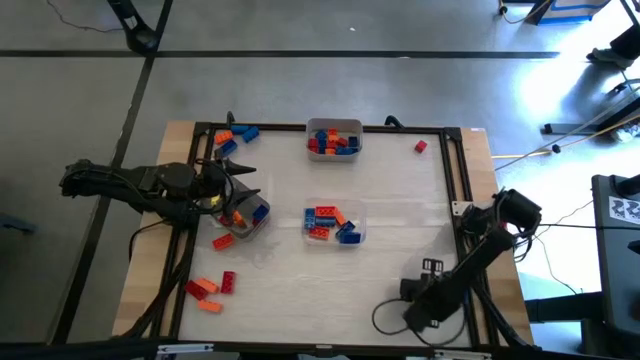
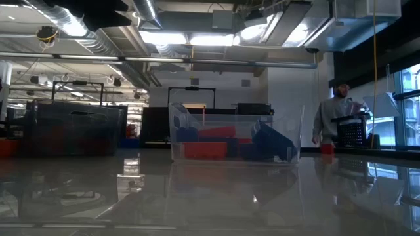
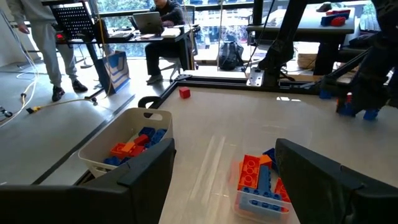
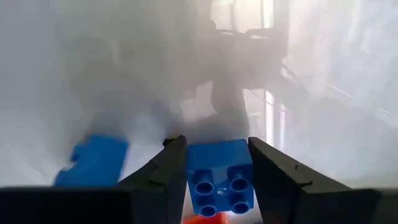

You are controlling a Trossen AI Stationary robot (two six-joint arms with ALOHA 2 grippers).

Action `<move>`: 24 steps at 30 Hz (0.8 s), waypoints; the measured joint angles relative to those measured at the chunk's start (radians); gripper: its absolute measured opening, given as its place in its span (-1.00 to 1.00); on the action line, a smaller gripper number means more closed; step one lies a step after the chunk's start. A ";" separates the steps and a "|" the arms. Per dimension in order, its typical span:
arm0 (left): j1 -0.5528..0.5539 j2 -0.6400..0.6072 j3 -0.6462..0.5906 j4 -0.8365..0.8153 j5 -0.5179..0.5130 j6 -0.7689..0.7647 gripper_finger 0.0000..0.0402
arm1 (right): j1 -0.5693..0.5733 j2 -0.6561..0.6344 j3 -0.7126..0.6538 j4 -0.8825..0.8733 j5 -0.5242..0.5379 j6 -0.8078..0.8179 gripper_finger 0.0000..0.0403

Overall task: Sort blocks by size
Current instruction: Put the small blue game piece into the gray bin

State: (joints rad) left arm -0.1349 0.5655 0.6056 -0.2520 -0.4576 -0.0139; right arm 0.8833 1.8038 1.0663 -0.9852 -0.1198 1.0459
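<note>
Right gripper (image 4: 216, 142) sits low at the near right of the table (image 1: 400, 215), and its two dark fingers pinch a blue brick (image 4: 219, 169) from either side. The brick is square, two studs by two, so I read no long axis. Its studded face points back toward the wrist camera, and the smooth sides lie against the finger pads. It is glossy moulded plastic with round hollow studs.

A second blue brick (image 4: 93, 160) lies just beside the left finger, too blurred to give its heading. A sliver of orange shows under the held brick. The table top is pale and glossy.

Left gripper (image 3: 224, 149) hovers at the left of the table with its fingers spread wide, above the left tray (image 1: 262, 212).

- Only the middle tray is clear, thin-walled plastic.
- The middle tray (image 1: 361, 228) holds orange and blue bricks, with the long ones running roughly left to right.
- The far tray (image 1: 334, 124) holds a mixed red, orange and blue heap.

Loose bricks:
- an orange and blue cluster (image 1: 236, 135) at the far left
- red and orange ones (image 1: 212, 286) at the near left
- a single red brick (image 1: 420, 147) at the far right
</note>
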 joint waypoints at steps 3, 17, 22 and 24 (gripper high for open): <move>0.000 0.000 0.000 0.000 0.000 0.000 0.32 | -0.054 0.000 0.017 -0.042 0.009 -0.072 -0.31; 0.000 0.000 0.000 0.001 0.000 -0.005 0.32 | -0.281 0.000 0.230 -0.282 0.222 -0.327 -0.30; 0.000 0.000 0.000 0.001 0.000 -0.016 0.32 | -0.356 0.000 0.324 -0.298 0.226 -0.393 -0.31; 0.000 0.000 0.000 0.001 0.000 -0.016 0.32 | -0.379 0.000 0.365 -0.311 0.226 -0.422 -0.31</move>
State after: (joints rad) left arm -0.1349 0.5659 0.6056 -0.2512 -0.4572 -0.0299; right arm 0.5038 1.8038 1.4309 -1.2959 0.1065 0.6239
